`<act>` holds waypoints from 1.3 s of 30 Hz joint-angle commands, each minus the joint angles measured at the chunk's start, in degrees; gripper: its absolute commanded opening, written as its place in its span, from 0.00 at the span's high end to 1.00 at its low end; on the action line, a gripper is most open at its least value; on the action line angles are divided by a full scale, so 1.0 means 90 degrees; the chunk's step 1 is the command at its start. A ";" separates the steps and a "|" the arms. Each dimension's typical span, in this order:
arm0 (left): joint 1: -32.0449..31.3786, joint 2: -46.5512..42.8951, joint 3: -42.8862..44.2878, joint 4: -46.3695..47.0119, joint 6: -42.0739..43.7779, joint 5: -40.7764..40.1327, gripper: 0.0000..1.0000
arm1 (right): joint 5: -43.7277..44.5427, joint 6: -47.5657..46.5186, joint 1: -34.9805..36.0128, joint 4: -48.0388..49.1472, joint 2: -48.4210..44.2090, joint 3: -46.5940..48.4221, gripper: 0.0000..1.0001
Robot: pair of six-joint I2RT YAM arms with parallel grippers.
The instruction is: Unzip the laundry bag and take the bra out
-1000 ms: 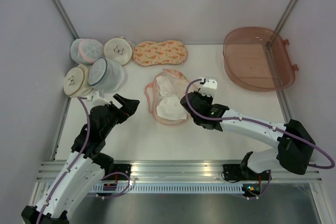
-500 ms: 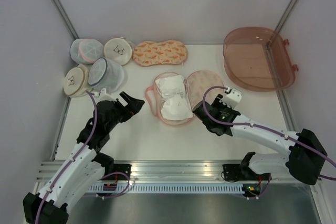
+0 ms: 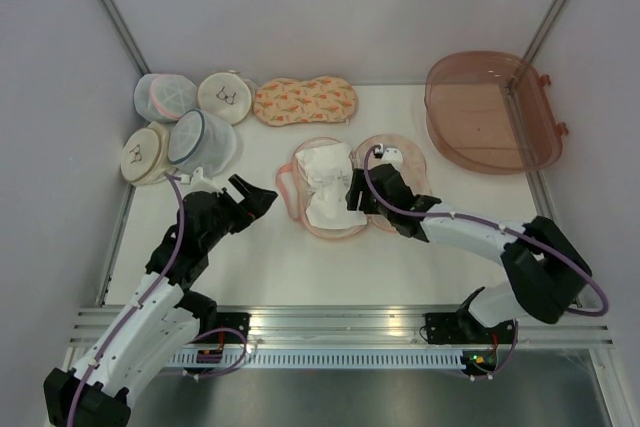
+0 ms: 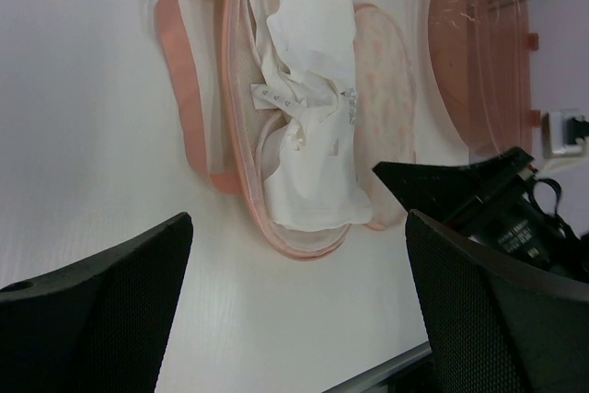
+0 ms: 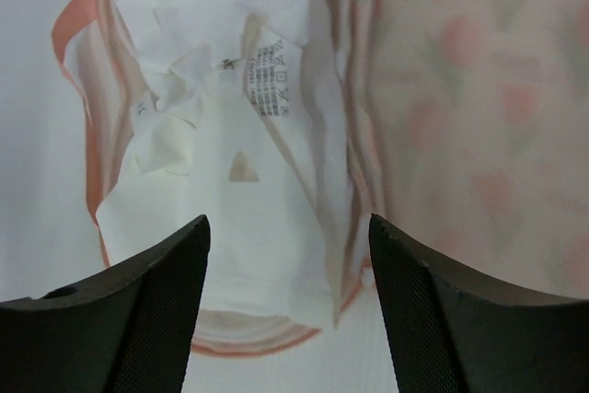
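Top: the peach, tulip-print, two-lobed fabric laundry bag (image 3: 418, 165) lies unzipped mid-table, with the soft white fabric bra (image 3: 320, 192) in its nine-o'clock half.

Left wrist: the left gripper (image 4: 299, 218) is spread wide and empty.

Right wrist: the right gripper (image 5: 290, 218) is spread above the bra. It should lower onto the bunched cloth and pinch clear of the bag.

Top view: right gripper (image 3: 353, 195) is covering the 3 o'clock edge of the bra (image 3: 322, 187) and the middle of the laundry bag (image 3: 418, 169). Right wrist view: laundry bag is running off the 12 and 3 o'clock edges, its print blurring. The label (image 5: 267, 71) is showing too small to read.
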 commanded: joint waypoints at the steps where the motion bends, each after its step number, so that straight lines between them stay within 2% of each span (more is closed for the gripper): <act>1: 0.0025 -0.0152 0.0096 0.0272 0.0012 0.0160 0.01 | -0.2658 -0.0491 -0.0781 0.1797 0.0933 0.0256 0.27; 2: 0.0025 -0.0249 0.0086 0.0253 0.0012 0.0151 0.01 | -0.2810 -0.0470 -0.1112 0.2109 0.1111 0.0295 0.28; 5: 0.0025 -0.0435 0.0047 0.0087 0.0032 0.0073 0.01 | -0.3171 -0.0519 -0.1446 0.2424 0.1648 0.0665 0.30; 9: 0.0034 -0.0680 -0.0051 0.0018 0.0032 0.0004 0.01 | -0.3679 -0.0558 -0.1652 0.2726 0.2312 0.0998 0.33; 14: 0.0035 -0.0690 -0.0060 -0.0050 0.0061 0.0004 0.01 | -0.4354 -0.0373 -0.1789 0.3253 0.2558 0.1028 0.35; 23: 0.0034 -0.0602 -0.0041 -0.0050 0.0081 -0.0015 0.01 | -0.4452 -0.0489 -0.1789 0.2932 0.2919 0.1330 0.40; 24: 0.0035 -0.0592 -0.0051 -0.0050 0.0081 -0.0025 0.00 | -0.4500 -0.0489 -0.1789 0.2942 0.2977 0.1350 0.49; 26: 0.0025 -0.0602 -0.0051 -0.0050 0.0090 -0.0035 0.01 | -0.4686 -0.0460 -0.1780 0.2981 0.3046 0.1379 0.57; 27: 0.0034 -0.0602 -0.0060 -0.0050 0.0090 -0.0035 0.01 | -0.4773 -0.0412 -0.1780 0.3010 0.3085 0.1379 0.68; 28: 0.0025 -0.0602 -0.0061 -0.0050 0.0090 -0.0025 0.01 | -0.4967 -0.0402 -0.1780 0.3097 0.3105 0.1370 0.71; 30: 0.0025 -0.0621 -0.0051 -0.0041 0.0090 -0.0025 0.01 | -0.5212 -0.0324 -0.1780 0.3176 0.3134 0.1350 0.71; 34: 0.0025 -0.0622 -0.0051 -0.0051 0.0090 -0.0035 0.01 | -0.6022 -0.0090 -0.1780 0.3604 0.3144 0.1233 0.64; 37: 0.0034 -0.0602 -0.0051 -0.0060 0.0100 -0.0035 0.01 | -0.6326 0.0008 -0.1780 0.3771 0.3193 0.1214 0.50; 38: 0.0035 -0.0602 -0.0041 -0.0060 0.0090 -0.0035 0.01 | -0.6453 0.0028 -0.1780 0.3830 0.3212 0.1213 0.40; 39: 0.0025 -0.0592 -0.0051 -0.0060 0.0090 -0.0045 0.01 | -0.6492 0.0047 -0.1780 0.3860 0.3241 0.1233 0.39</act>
